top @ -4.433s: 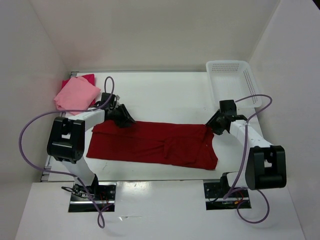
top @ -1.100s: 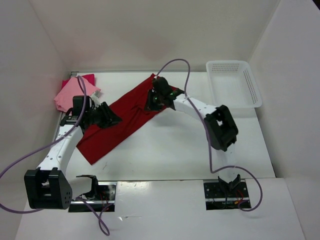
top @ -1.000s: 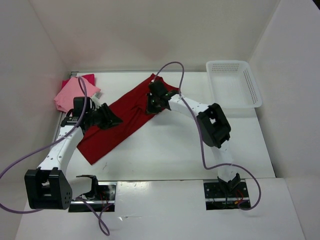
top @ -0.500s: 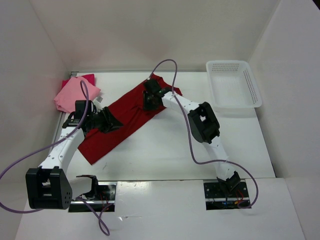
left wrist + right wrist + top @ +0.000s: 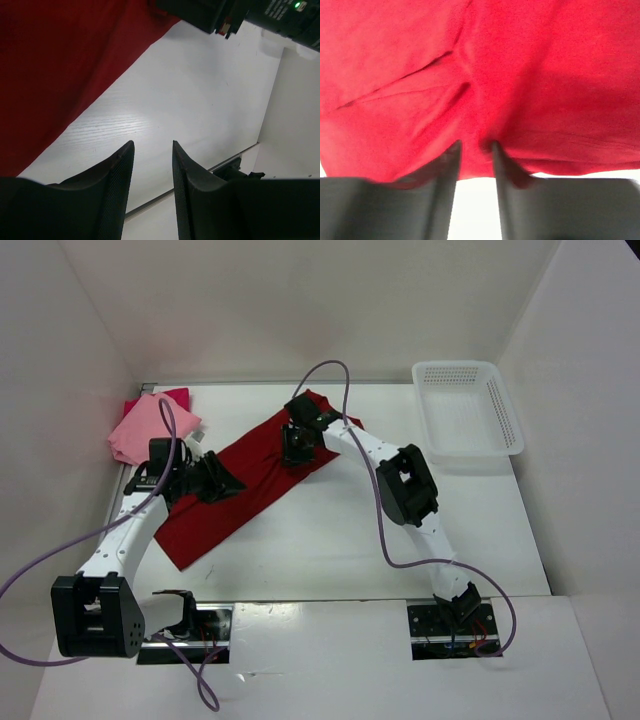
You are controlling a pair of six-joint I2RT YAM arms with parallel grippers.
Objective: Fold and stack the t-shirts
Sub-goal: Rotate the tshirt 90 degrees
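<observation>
The dark red t-shirt [image 5: 262,480] lies flat and slanted, from near left to far middle. My left gripper [image 5: 228,486] hovers over its middle, open, with only bare table between the fingers [image 5: 152,146]; the red cloth [image 5: 60,65] lies to its left. My right gripper [image 5: 291,452] is down on the shirt's far end. Its jaws [image 5: 475,147] stand apart with the tips at the edge of the red cloth [image 5: 545,75]. A folded light pink t-shirt [image 5: 150,430] rests on the magenta-pink one [image 5: 176,396] at far left.
A white perforated basket [image 5: 465,368] stands at the far right corner. White walls close in the table on the left, back and right. My right arm's wrist [image 5: 240,15] shows at the top of the left wrist view.
The red shirt earlier lay across the front; it now lies slanted. Over the last second my right gripper slid left along the shirt's far end. The left gripper is now higher than earlier.
</observation>
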